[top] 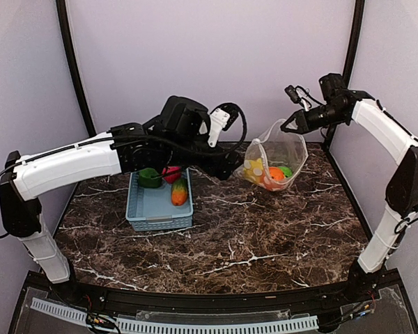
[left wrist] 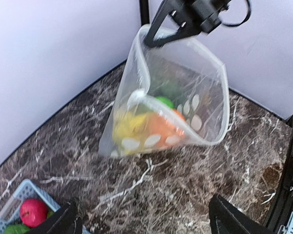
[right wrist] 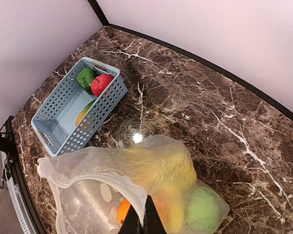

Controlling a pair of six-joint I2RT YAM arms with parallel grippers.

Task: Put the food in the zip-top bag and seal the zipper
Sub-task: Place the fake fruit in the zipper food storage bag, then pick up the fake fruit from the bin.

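The right gripper (top: 289, 127) pinches the bag (top: 296, 147) by its rim with some food (top: 274, 175) inside, the left gripper (left wrist: 146, 218) gapes empty, and the apple (right wrist: 101, 84), pepper (right wrist: 86, 77) and sealing remain

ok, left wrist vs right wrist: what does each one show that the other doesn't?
Left wrist only: the right tool seen from outside, pinching the rim of the zip-top bag, plus the left tool open and empty. Right wrist only: the whole blue basket and an orange piece lying in it. Both: the bag with yellow, orange and green food inside, the red apple in the basket, and the marble table.
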